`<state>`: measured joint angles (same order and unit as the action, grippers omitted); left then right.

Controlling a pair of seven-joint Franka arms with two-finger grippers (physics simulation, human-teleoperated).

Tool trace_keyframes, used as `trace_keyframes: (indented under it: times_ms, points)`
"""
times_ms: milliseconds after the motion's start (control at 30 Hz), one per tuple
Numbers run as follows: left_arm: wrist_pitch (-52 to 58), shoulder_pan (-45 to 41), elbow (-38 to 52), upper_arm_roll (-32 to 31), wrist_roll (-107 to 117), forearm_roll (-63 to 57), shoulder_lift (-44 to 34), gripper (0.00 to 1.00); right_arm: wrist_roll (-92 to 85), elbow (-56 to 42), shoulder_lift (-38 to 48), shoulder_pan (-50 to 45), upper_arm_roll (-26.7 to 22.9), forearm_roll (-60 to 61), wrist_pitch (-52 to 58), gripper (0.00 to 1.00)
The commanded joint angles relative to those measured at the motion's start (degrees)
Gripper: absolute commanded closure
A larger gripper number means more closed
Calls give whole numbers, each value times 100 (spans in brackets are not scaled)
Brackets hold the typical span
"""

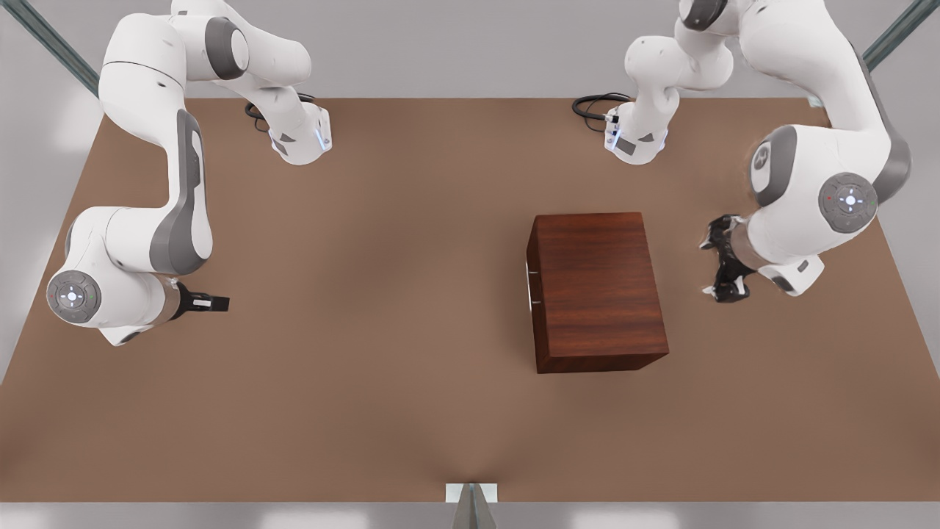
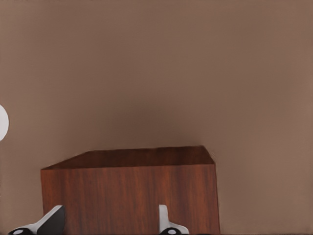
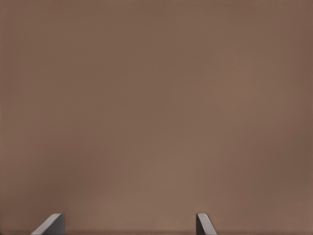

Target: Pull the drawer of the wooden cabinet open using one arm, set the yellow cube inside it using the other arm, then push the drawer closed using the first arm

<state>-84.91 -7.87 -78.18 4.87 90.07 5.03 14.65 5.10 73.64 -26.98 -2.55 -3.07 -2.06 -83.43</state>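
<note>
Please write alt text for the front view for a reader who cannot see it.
A boxy dark reddish-brown wooden cabinet stands shut on a brown table, with the left claw open just beyond its right side. The right claw waits at far left.

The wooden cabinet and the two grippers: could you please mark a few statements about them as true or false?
1. The drawer is pulled out of the wooden cabinet. False: it sits shut, flush with the cabinet.
2. The left gripper is beside the cabinet, on the front view's right. True.
3. The right gripper is clamped on the handle. False: it is open over the bare table, far off on the front view's left.
4. The handle faces the front view's left. True.
5. The left gripper is shut. False: its fingers stand apart.
</note>
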Motion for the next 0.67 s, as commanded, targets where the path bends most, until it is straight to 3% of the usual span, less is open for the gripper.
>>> trace_keyframes:
  times_ms: [0,100,633]
  points:
    - [344,550,294,-4,-9965,1035,178,0,-124,-7,9,0,-1,-5,2,0]
    - [64,217,251,-57,-9965,-150,187,0,-124,1,9,0,-1,-5,2,0]
    - [-61,84,277,-57,-9798,-64,178,0,-124,1,9,0,-1,-14,2,0]
